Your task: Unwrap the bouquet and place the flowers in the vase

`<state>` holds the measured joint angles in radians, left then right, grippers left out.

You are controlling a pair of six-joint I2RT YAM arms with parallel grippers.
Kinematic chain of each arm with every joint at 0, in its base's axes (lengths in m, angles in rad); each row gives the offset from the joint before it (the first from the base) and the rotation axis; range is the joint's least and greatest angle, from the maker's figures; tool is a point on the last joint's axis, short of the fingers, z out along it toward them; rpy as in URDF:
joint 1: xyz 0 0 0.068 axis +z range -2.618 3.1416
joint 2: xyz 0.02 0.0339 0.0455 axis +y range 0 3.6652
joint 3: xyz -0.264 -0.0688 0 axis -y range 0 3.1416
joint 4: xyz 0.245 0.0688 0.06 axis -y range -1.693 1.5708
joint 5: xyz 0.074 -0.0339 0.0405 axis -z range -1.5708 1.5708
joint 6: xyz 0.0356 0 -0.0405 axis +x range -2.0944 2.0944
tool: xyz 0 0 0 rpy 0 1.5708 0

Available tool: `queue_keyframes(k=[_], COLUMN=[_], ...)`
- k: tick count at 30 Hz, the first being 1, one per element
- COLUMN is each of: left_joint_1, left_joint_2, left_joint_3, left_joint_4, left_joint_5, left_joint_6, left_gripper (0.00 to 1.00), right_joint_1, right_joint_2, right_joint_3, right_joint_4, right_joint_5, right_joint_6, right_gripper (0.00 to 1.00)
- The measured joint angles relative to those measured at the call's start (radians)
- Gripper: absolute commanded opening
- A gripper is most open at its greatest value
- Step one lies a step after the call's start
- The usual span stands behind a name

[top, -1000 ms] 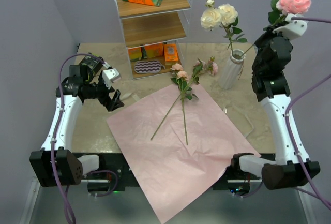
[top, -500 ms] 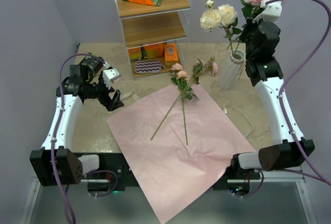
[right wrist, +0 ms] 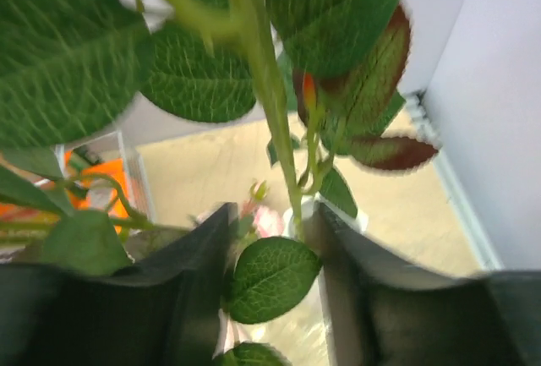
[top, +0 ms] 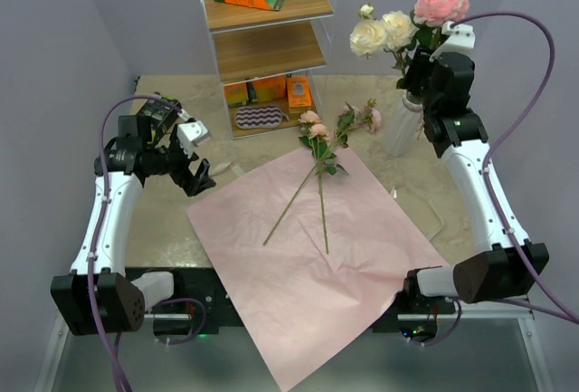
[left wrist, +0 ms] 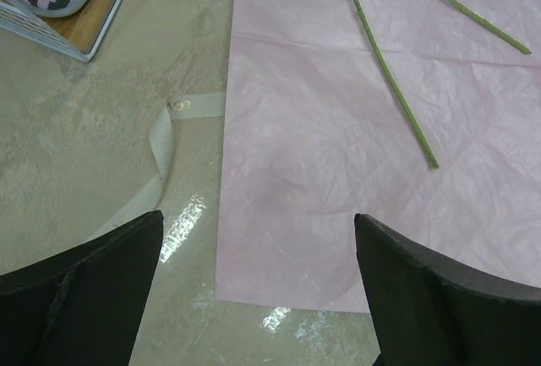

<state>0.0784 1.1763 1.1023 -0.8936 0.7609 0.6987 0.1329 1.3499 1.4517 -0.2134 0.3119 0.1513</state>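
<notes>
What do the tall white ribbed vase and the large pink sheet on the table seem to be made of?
Tall white ribbed vase: probably glazed ceramic, judging by its smooth, rigid, evenly ribbed wall. Large pink sheet: likely thin matte tissue paper. Fine creases and straight fold lines show in the left wrist view, with no gloss.

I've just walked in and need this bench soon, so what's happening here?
The right claw is by the white ribbed vase, with a pink rose whose stem runs between its parted fingers down to the vase's mouth. Some cream roses already stand in it. More roses lie on the spread pink sheet. The left claw hangs open over the sheet's edge, holding nothing.
</notes>
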Motion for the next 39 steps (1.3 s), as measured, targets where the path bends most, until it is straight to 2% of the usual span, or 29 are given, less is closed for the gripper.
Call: queue_keyframes(k=[2, 4, 11, 21, 33, 39], left_joint_1=[0.0, 0.0, 0.0, 0.0, 0.0, 0.0], left_joint_2=[-0.018, -0.032, -0.061, -0.071, -0.08, -0.078], left_joint_3=[0.0, 0.001, 0.002, 0.013, 0.015, 0.015], left_joint_4=[-0.004, -0.006, -0.006, -0.005, 0.014, 0.017], left_joint_5=[-0.001, -0.001, 0.003, 0.024, 0.023, 0.015], left_joint_6=[-0.003, -0.008, -0.036, -0.089, -0.143, -0.157], left_gripper=[0.99, 0.99, 0.99, 0.99, 0.99, 0.99], right_joint_1=[0.0, 0.0, 0.0, 0.0, 0.02, 0.083], right_joint_2=[-0.005, -0.025, -0.16, -0.448, -0.425, -0.359], right_joint_3=[0.0, 0.005, 0.126, 0.099, 0.127, 0.109], right_joint_4=[-0.034, -0.084, -0.25, -0.424, -0.48, -0.413], right_joint_5=[-0.014, -0.019, -0.076, -0.215, -0.409, -0.622], right_joint_6=[0.016, 0.029, 0.072, 0.144, 0.171, 0.128], right_gripper=[0.92, 0.99, 0.99, 0.99, 0.99, 0.99])
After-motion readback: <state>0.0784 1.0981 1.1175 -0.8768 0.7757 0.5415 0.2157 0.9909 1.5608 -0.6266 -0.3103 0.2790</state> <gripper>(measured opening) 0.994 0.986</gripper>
